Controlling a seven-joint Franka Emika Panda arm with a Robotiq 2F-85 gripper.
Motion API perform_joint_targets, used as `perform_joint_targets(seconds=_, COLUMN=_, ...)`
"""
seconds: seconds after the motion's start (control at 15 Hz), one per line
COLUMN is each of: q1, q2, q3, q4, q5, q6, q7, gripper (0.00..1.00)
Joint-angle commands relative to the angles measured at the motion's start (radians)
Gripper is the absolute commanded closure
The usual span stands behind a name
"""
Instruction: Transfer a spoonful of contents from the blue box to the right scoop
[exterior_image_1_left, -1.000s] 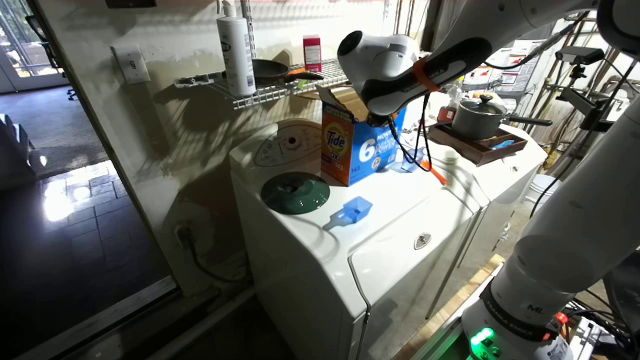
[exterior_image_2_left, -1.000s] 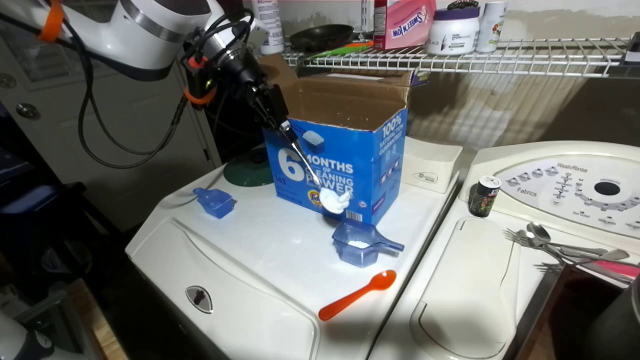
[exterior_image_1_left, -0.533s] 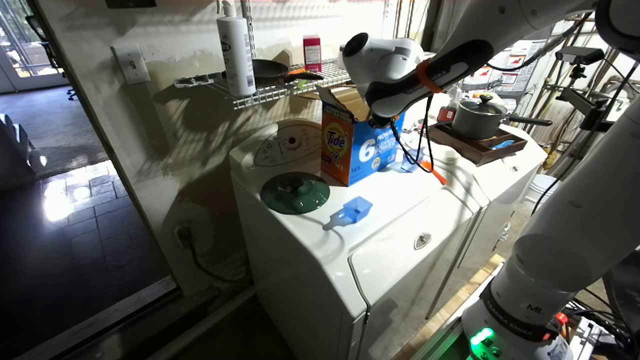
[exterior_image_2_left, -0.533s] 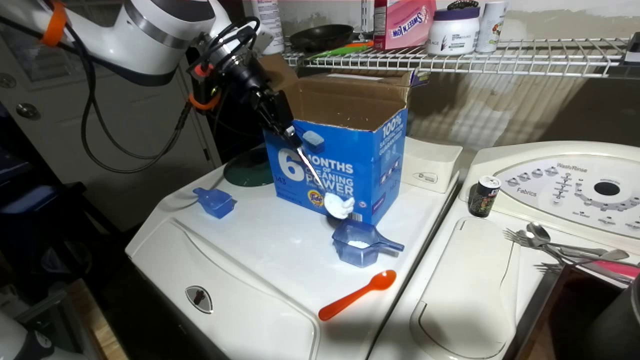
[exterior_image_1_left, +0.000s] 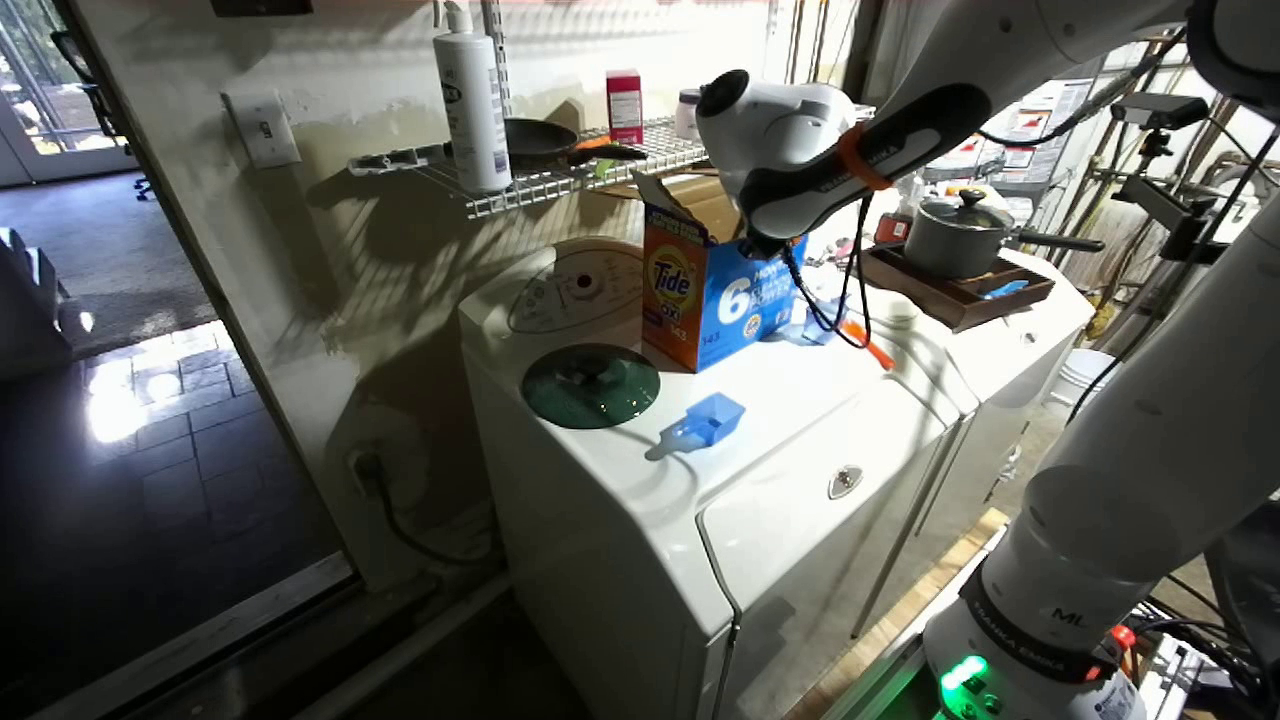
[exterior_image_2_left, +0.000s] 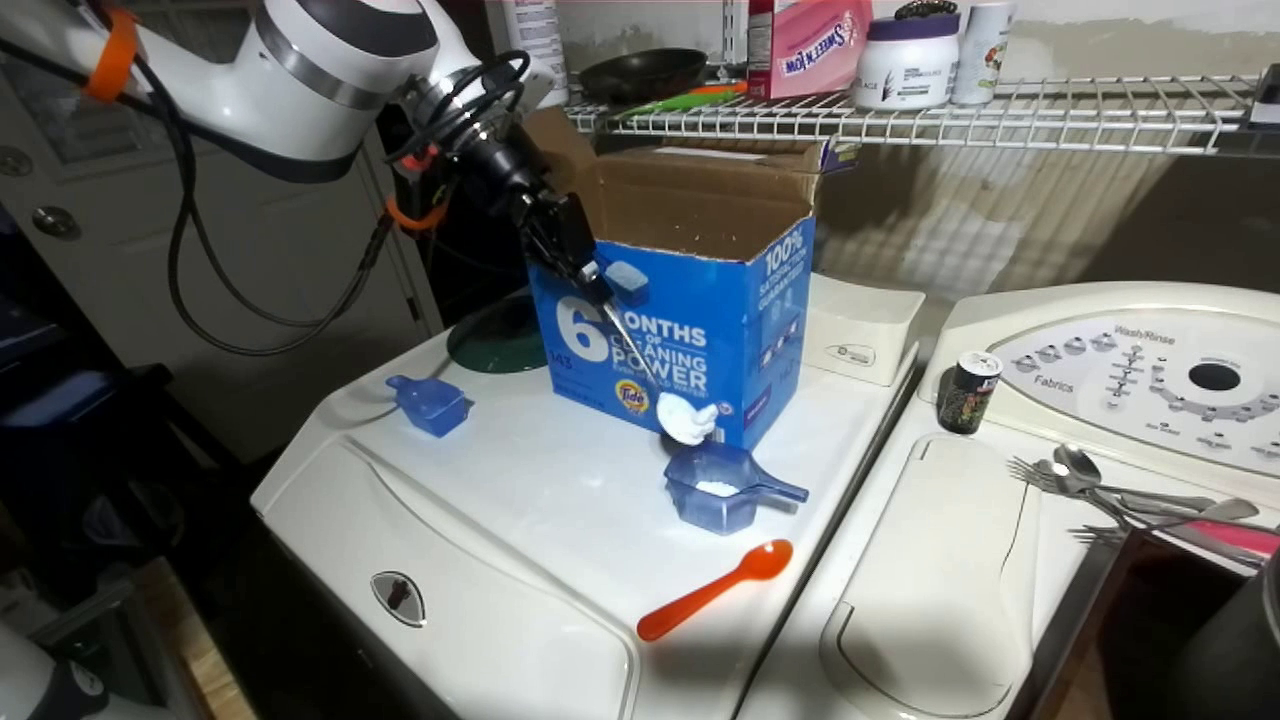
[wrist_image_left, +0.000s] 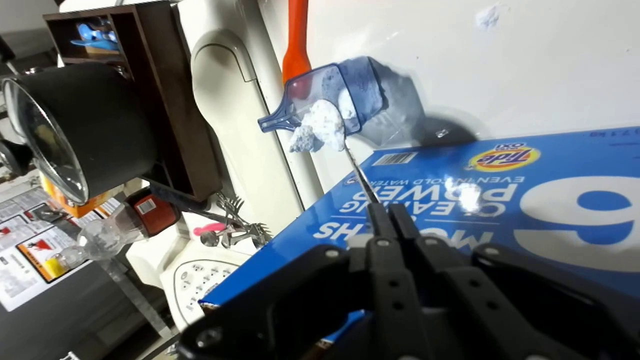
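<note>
The spoon (wrist_image_left: 361, 175) is pinched by the gripper (exterior_image_2_left: 591, 280); its powder (wrist_image_left: 322, 122) is held near the right scoop (exterior_image_2_left: 712, 509), beside the box (exterior_image_2_left: 690, 300). Delivery is apparently in hand; centring, then tipping, is needed.

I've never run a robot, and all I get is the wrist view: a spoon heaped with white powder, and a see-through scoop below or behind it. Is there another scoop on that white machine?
Observer: Yes. Both exterior views show a second blue scoop on the white machine, apart from your see-through scoop and nearer the round green disc.
Visitor: Interesting! I can't make out the top of the blue box. Is it shut?
Observer: No, in both exterior views its top is open, with a brown flap sticking up.
</note>
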Motion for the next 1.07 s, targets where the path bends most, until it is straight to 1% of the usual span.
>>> perform_joint_targets(seconds=0.0, q1=-0.013, q2=-0.025, q3=-0.006, q4=-0.03, q5=-0.005, q6=0.058, q7=0.023, gripper=0.99)
perform_joint_targets(seconds=0.6, q1=-0.031, q2=-0.026, q3=-0.023, q4=-0.052, q5=0.019, q6=0.133, q7=0.021, gripper=0.99)
perform_joint_targets(seconds=1.0, q1=-0.045, q2=-0.027, q3=-0.039, q4=-0.068, q5=0.039, q6=0.159, q7=0.02, gripper=0.99)
